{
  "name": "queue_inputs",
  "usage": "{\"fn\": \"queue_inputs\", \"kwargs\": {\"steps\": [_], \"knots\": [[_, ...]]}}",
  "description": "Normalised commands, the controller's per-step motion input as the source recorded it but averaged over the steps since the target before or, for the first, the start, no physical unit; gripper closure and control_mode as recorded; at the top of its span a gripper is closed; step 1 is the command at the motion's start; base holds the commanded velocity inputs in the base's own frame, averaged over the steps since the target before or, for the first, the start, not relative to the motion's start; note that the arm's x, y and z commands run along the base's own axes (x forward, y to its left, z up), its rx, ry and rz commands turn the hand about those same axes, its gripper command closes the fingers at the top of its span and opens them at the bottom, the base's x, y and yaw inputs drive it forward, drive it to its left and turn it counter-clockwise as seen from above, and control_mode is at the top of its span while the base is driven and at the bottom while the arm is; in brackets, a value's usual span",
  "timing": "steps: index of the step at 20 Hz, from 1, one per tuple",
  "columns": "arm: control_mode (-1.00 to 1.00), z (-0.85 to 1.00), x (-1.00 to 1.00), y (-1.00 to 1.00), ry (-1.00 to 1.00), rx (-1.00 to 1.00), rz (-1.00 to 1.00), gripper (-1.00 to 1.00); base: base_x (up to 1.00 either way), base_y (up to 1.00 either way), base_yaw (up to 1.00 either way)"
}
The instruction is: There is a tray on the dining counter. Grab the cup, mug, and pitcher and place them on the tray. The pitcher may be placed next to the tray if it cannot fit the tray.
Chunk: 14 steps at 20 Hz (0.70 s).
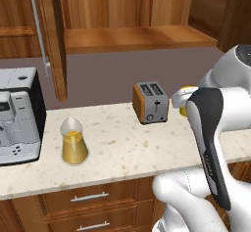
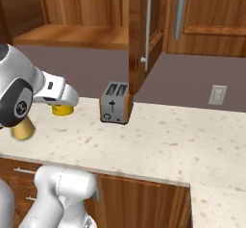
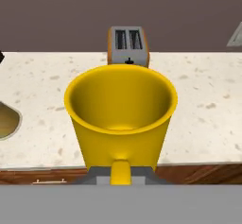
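Observation:
My gripper (image 3: pixel 120 176) is shut on the handle of the mug (image 3: pixel 120 119), a short plain yellow one that I see from above its open mouth. The mug (image 1: pixel 184 104) shows as a yellow patch behind my forearm, just right of the toaster, and sits under my white hand (image 2: pixel 62 109). The pitcher (image 1: pixel 73 145), clear glass with orange liquid, stands upright on the beige counter to the left, apart from the gripper. My arm covers part of the pitcher (image 2: pixel 21 128). The tray, the cup and the dining counter are out of view.
A brown and silver toaster (image 1: pixel 151 103) stands against the back wall on the beige speckled counter (image 1: pixel 127 150). A grey coffee machine (image 1: pixel 17 116) occupies the far left. Wooden wall cabinets hang above, and a wall outlet (image 2: pixel 217 95) sits to the right.

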Motion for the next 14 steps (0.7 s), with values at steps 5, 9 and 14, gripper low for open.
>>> {"fn": "queue_inputs", "kwargs": {"steps": [5, 9, 14], "knots": [[1.0, 0.0, 0.0, 0.0, 0.0, 0.0, 0.0, 1.0, -1.0, 0.75, 0.61], [1.0, 0.0, 0.0, 0.0, 0.0, 0.0, 0.0, 1.0, -0.6, 0.71, 0.98], [1.0, 0.0, 0.0, 0.0, 0.0, 0.0, 0.0, 1.0, -0.2, 0.07, 1.0]]}}
